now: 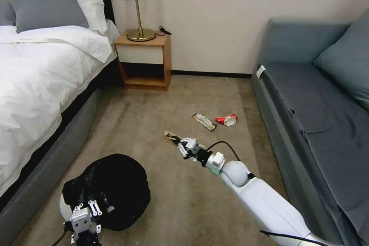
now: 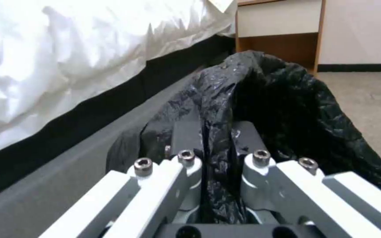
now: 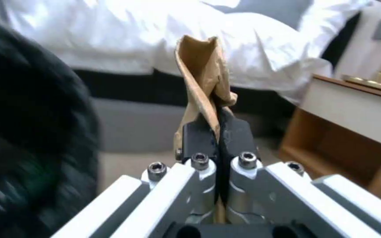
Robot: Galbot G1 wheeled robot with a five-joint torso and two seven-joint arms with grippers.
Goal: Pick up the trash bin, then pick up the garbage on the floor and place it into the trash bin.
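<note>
The trash bin (image 1: 111, 190), white with a crinkled black bag over its rim, is held at the lower left beside the bed. My left gripper (image 1: 94, 208) is shut on its bagged rim (image 2: 215, 145). Over the carpet's middle, my right gripper (image 1: 177, 141) is shut on a piece of garbage, the crumpled brown paper (image 1: 169, 135), which sticks up between the pads (image 3: 203, 76). Two more garbage pieces lie on the floor farther off: a flat brown-and-white wrapper (image 1: 204, 122) and a crushed red-and-white packet (image 1: 226, 119). The bin's black bag (image 3: 27, 132) looms beside the right gripper.
A bed (image 1: 38, 80) with white sheets runs along the left. A wooden nightstand (image 1: 144, 61) with a brass lamp (image 1: 138, 11) stands at the far wall. A grey sofa (image 1: 319, 115) lines the right. Open carpet (image 1: 173, 207) lies between them.
</note>
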